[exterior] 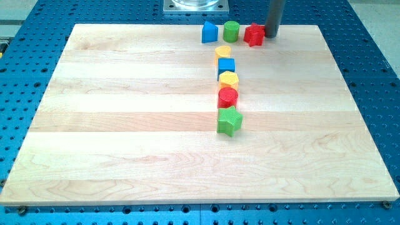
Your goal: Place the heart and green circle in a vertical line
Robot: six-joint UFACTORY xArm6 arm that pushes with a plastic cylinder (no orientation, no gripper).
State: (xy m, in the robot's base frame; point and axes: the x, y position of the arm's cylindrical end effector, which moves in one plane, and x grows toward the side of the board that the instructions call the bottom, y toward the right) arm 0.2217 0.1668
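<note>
The yellow heart (223,52) lies at the head of a column of blocks right of the board's middle. The green circle (231,30) stands above it at the board's top edge, slightly to the right. My tip (272,36) is at the top edge, right against the right side of a red star (254,34). The star lies between my tip and the green circle. The rod rises out of the view's top.
A blue triangle (209,32) sits left of the green circle. Below the heart the column runs down through a blue cube (226,65), a yellow hexagon (229,79), a red circle (228,97) and a green star (229,121). The wooden board (125,125) lies on a blue perforated table.
</note>
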